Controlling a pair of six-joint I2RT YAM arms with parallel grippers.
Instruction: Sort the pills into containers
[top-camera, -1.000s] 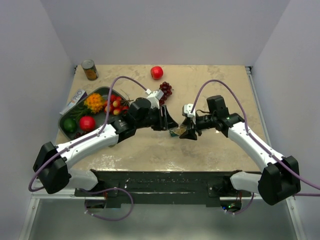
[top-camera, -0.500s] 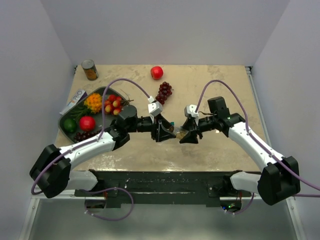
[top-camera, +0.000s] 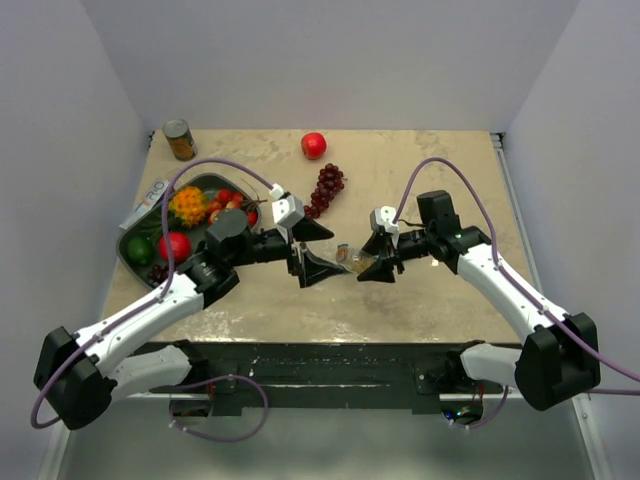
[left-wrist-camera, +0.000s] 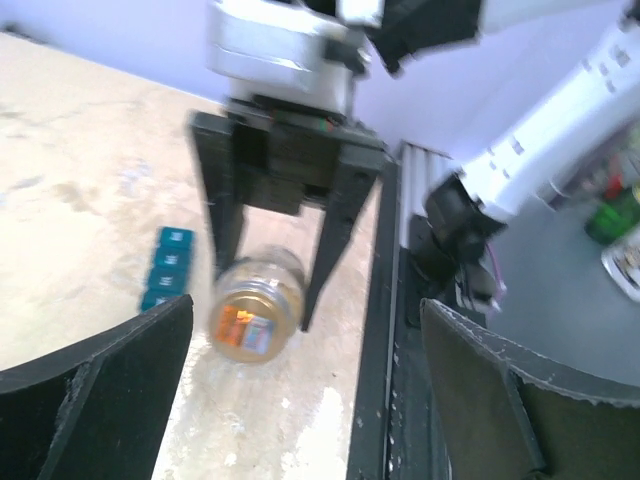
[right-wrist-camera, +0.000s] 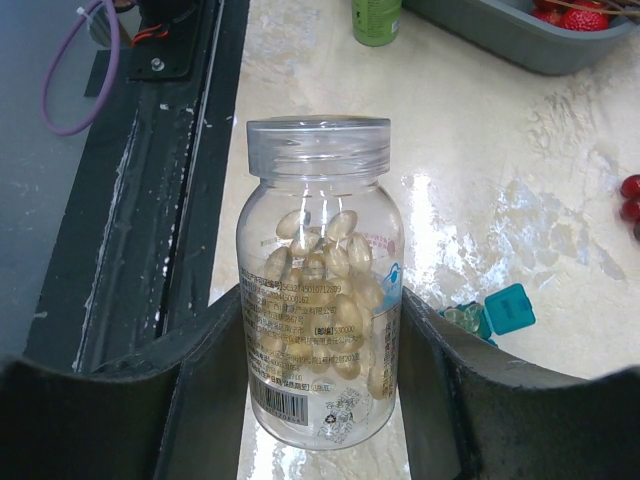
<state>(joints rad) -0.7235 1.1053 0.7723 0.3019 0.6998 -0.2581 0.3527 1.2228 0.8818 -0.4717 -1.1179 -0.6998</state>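
Observation:
My right gripper (top-camera: 372, 262) (right-wrist-camera: 320, 330) is shut on a clear bottle (right-wrist-camera: 320, 290) (top-camera: 352, 258) of pale yellow pills, gripping its lower body, clear cap on. The bottle hangs above the middle of the table. The containers, a teal-blue pill organiser (right-wrist-camera: 495, 315) (left-wrist-camera: 168, 280), lie on the table just behind the bottle, one lid up, with capsules showing in a compartment. My left gripper (top-camera: 335, 252) (left-wrist-camera: 305, 310) faces the bottle's cap from the left, a short gap away. Its jaws stand wide open with nothing between them.
A dark tray (top-camera: 122, 252) of fruit sits at the left. A tin can (top-camera: 180, 140), a red apple (top-camera: 314, 145) and grapes (top-camera: 328, 185) lie toward the back. A small green bottle (right-wrist-camera: 376, 18) stands by the tray. The black front rail (left-wrist-camera: 385, 330) runs along the table's front edge.
My left gripper has opened wide and drawn back leftward from the bottle's cap. The right gripper has kept the bottle almost still.

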